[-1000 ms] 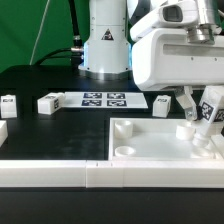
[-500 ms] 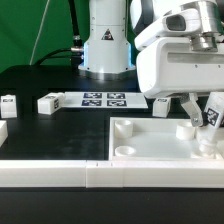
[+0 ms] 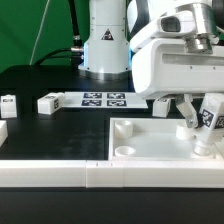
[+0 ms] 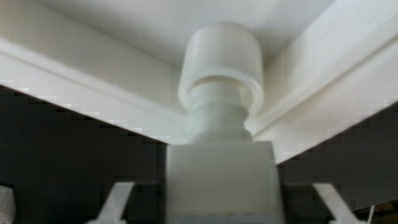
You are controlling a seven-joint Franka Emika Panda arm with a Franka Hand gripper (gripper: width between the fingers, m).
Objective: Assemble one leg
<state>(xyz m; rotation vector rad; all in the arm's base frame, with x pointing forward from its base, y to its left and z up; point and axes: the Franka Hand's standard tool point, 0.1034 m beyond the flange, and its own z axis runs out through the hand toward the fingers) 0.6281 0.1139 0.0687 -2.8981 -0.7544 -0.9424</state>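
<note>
Gripper (image 3: 203,112) is clamped on the leg (image 3: 211,117), which stands tilted in a panel (image 3: 140,140) corner at the exterior view's right. Leg judged light, rigid, smooth plastic. Best gripped across its flat upper faces.

Smooth white plastic leg (image 3: 208,118), panel (image 3: 150,150); matt black table (image 3: 40,135).

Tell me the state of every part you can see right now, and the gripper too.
gripper: shut on the leg.
leg: held tilted, lower end down at a corner of the panel.
panel: flat on the table, hollow side up.
spare leg: loose on the table beside the marker board.
second spare leg: loose on the table, apart from the first.
</note>
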